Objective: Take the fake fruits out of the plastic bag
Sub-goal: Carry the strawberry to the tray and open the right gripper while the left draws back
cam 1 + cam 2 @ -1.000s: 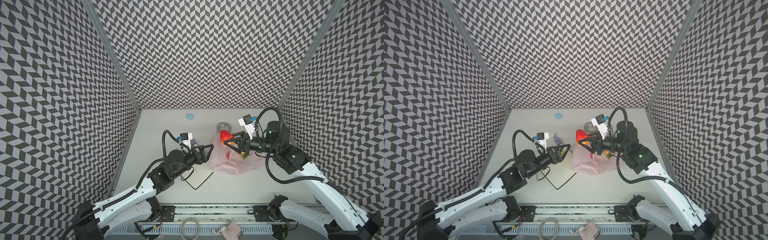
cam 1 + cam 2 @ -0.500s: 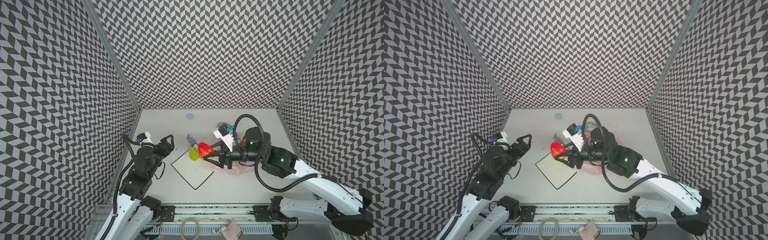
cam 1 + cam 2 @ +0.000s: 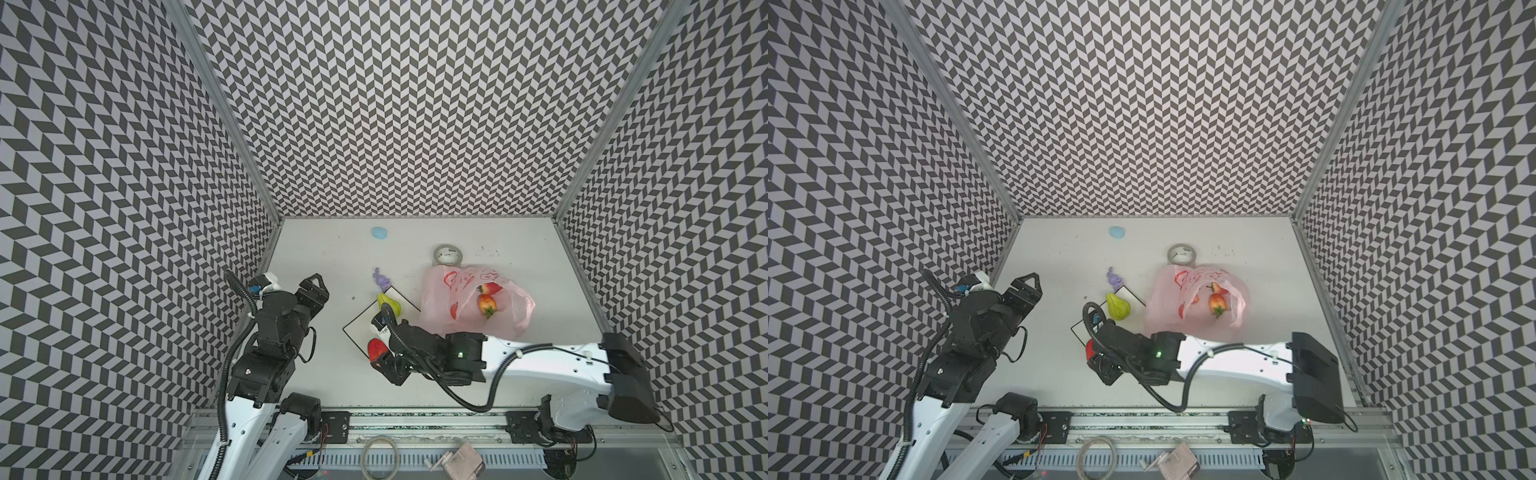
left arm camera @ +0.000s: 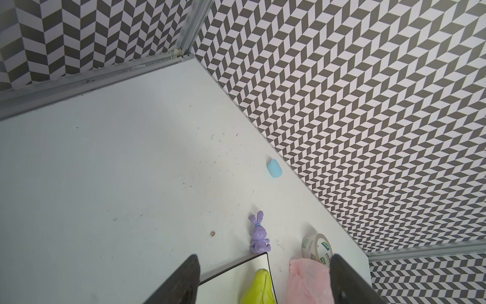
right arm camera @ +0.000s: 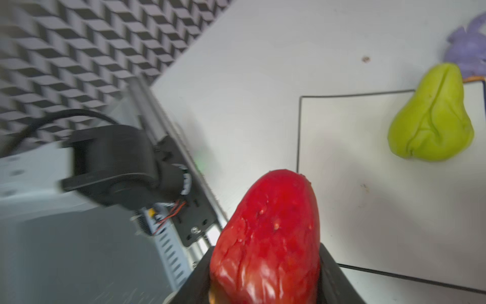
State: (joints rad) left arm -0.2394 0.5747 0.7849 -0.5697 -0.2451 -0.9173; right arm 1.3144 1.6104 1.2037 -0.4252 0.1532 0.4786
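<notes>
Since the earlier frames, the right gripper (image 3: pixel 379 360) has carried a red strawberry (image 5: pixel 268 231) from above the plastic bag (image 3: pixel 469 322) leftward to the near corner of the white square plate (image 3: pixel 363 328), and the left gripper (image 3: pixel 315 291) has drawn back to the left. Right gripper: clamped on the strawberry, jaws partly apart; contact with the plate cannot be told. Left gripper: wide open, empty, above the surface (image 3: pixel 332 257). A yellow-green pear (image 3: pixel 390 305) lies on the plate's far corner. Two red-yellow fruits (image 3: pixel 487 307) remain inside the bag, right of the plate.
</notes>
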